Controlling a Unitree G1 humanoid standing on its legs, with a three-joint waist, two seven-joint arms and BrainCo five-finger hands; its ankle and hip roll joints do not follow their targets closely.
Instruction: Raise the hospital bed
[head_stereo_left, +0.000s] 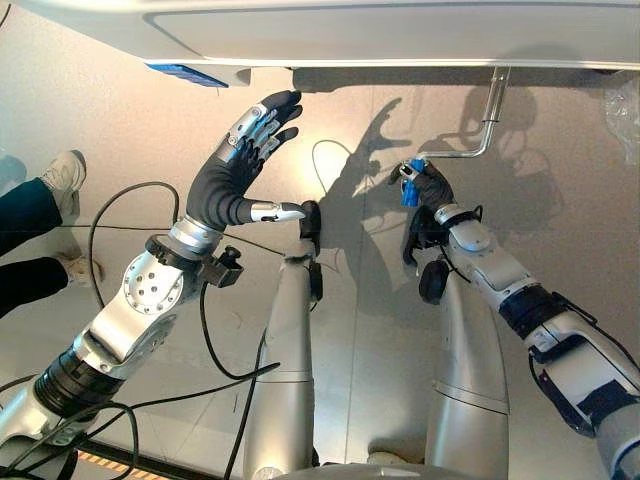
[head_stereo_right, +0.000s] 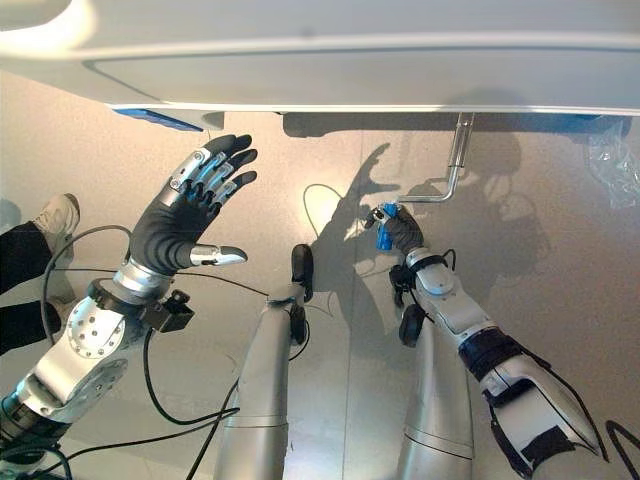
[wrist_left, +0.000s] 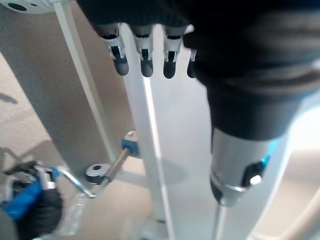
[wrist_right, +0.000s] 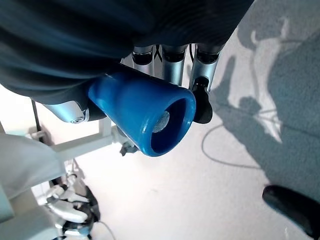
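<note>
Your right hand (head_stereo_left: 428, 187) has its fingers clamped round the blue handle (wrist_right: 142, 115) of the metal crank (head_stereo_left: 484, 125), which hangs below the foot edge of the hospital bed (head_stereo_left: 400, 30). Your left hand (head_stereo_left: 232, 170) is raised beneath that same edge, fingers straight and spread, holding nothing.

No text, number or sign can be read; the blue label (head_stereo_left: 180, 72) under the bed (head_stereo_left: 400, 30) edge is too small to make out.
</note>
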